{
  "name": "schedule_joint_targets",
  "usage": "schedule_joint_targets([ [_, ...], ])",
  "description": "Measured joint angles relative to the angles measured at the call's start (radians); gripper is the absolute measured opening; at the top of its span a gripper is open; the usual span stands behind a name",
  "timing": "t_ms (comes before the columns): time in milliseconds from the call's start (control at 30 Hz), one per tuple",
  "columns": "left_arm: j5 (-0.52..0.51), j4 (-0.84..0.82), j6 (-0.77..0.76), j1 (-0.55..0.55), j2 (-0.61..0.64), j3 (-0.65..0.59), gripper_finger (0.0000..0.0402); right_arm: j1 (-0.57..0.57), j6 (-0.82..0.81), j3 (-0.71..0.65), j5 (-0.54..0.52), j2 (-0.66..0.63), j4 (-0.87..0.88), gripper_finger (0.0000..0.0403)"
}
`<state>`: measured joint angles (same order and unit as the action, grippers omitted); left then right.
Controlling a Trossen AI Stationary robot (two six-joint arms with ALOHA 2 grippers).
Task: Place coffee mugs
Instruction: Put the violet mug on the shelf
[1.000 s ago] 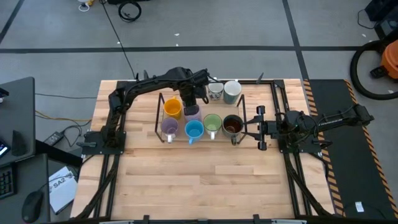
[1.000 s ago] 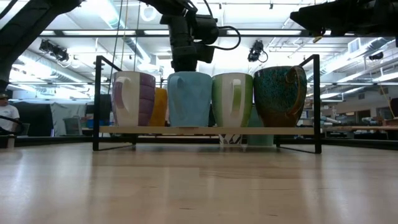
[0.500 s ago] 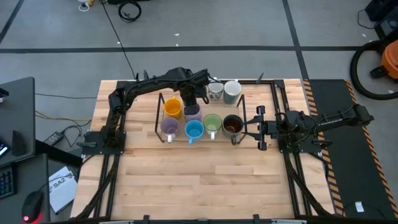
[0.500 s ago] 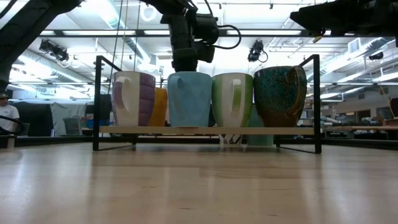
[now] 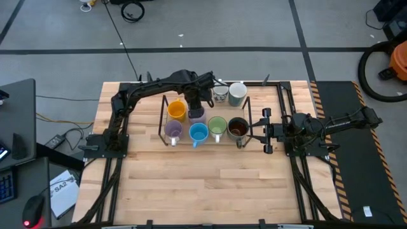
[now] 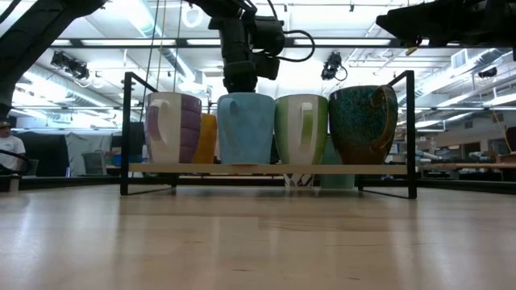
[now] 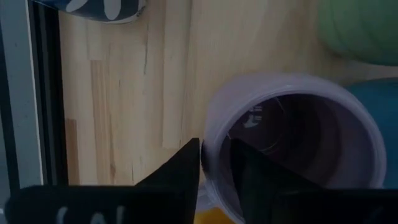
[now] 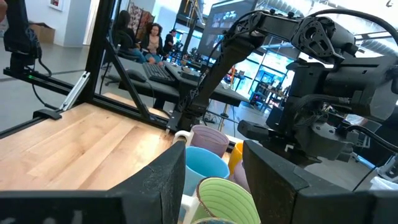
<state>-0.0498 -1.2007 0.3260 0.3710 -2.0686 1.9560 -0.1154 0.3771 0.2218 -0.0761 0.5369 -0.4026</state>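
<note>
A black wire rack (image 5: pixel 162 118) holds a front row of mugs: lavender (image 5: pixel 173 131), blue (image 5: pixel 198 132), light green (image 5: pixel 217 126) and dark brown (image 5: pixel 238 128). An orange mug (image 5: pixel 176 109) and a second lavender mug (image 7: pixel 292 143) stand in its back row. My left gripper (image 7: pixel 214 171) points down over that lavender mug, open a little. One finger is outside its rim and one inside. A white patterned mug (image 5: pixel 220 93) and a pale mug (image 5: pixel 237 93) stand on the table behind the rack. My right gripper (image 5: pixel 257 130) waits open, right of the rack.
The rack's upright end frames (image 6: pixel 411 133) stand at both ends of the mug rows. Bare wooden table (image 5: pixel 210 184) lies in front of the rack. A person (image 6: pixel 10 153) sits in the room beyond the table's left side.
</note>
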Motion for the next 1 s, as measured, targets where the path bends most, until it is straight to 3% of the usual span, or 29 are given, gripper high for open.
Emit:
schedule_joint_targets([
  [233, 0.003, -0.01, 0.001, 0.0, 0.001, 0.0, 0.0127, 0.0, 0.0, 0.0, 0.0, 0.0, 0.0, 0.0166],
  [1000, 0.028, -0.061, -0.012, -0.005, 0.024, 0.029, 0.0128, 0.0, -0.003, 0.0, 0.0, 0.0, 0.0, 0.0166],
])
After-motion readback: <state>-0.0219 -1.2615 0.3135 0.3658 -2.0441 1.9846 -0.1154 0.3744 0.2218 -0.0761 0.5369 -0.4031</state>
